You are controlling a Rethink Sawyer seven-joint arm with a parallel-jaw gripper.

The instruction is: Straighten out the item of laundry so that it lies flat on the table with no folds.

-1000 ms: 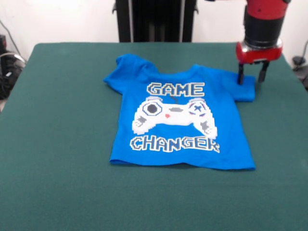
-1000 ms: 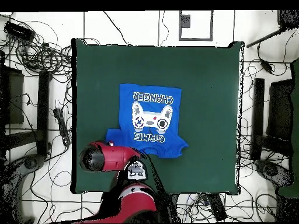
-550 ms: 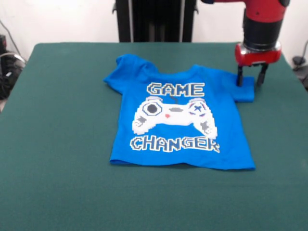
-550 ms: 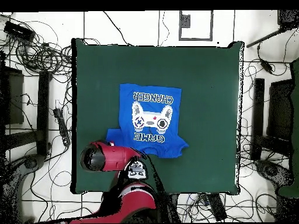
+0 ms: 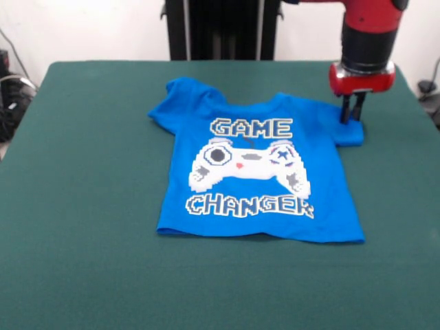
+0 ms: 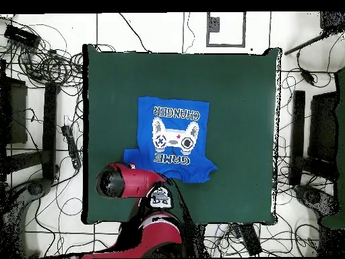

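T-shirt (image 5: pixel 258 172) lies print-up mid table (image 5: pixel 82 261), nearer the robot-side edge; body mostly flat. Gripper (image 5: pixel 353 110) fingers pressed together, pinching one sleeve's hem. Other sleeve bunched, hem slightly rippled; both left to smooth, task maybe two-thirds done

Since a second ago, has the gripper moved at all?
Yes. In the front view the gripper has shifted slightly left along the T-shirt sleeve toward the "GAME" lettering, and its fingers have closed together.
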